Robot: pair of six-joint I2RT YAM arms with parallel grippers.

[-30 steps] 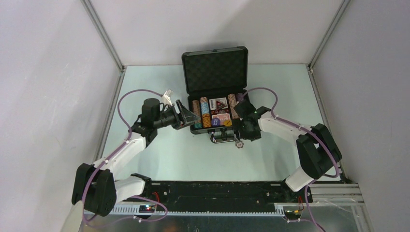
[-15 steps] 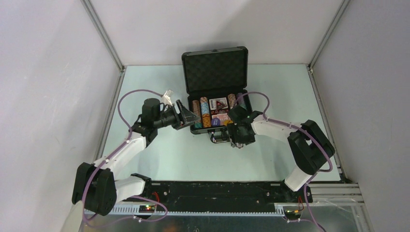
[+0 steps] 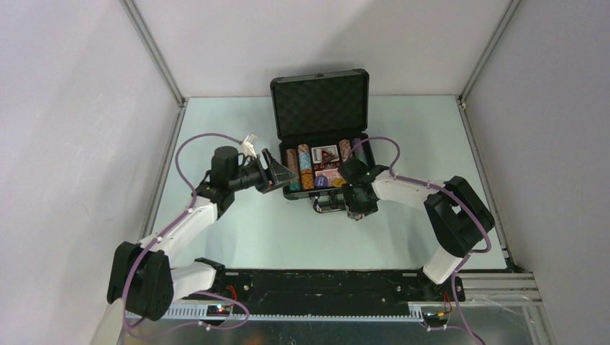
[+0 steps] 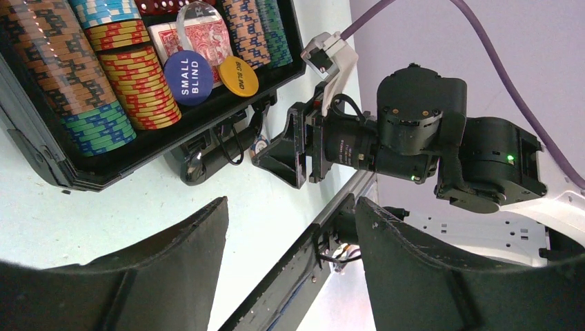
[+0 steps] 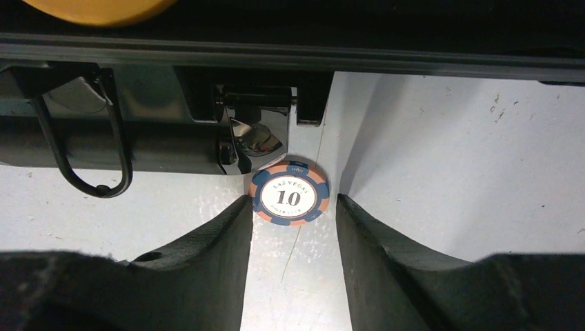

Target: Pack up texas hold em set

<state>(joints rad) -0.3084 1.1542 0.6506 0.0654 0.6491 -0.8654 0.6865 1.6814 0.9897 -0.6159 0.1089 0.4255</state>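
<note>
The black briefcase (image 3: 320, 108) stands open at the table's (image 3: 237, 230) middle, toward 12 o'clock from the arm bases. Its lid, lined with egg-crate foam, is upright, and its handle (image 4: 214, 148) is on the 6 o'clock edge. In the tray, rows of striped poker chips (image 4: 134, 86) stand on edge in orange, yellow, teal and light blue, with a red card deck (image 4: 207, 38) between them. One loose chip (image 5: 290, 195), blue and salmon, lies flat on the table just beside the case's latch (image 5: 250, 138), at about 5 o'clock of the case. The top view hides that chip under the right gripper (image 5: 292, 204), and the right wrist view cuts off the tray except for a sliver of yellow. Dark red dice at the left wrist view's top edge are cropped. The blue disc (image 4: 188, 77) reads "SMALL BLIND"; the yellow disc (image 4: 238, 76) beside it, tilted, seems to read "BIG BLIND"; the loose chip reads "LAS VEGAS" and "10". The right gripper is spread, its fingers straddling the chip, contact unclear. The left gripper (image 4: 290, 214) is released, at 9 o'clock of the case.
</note>
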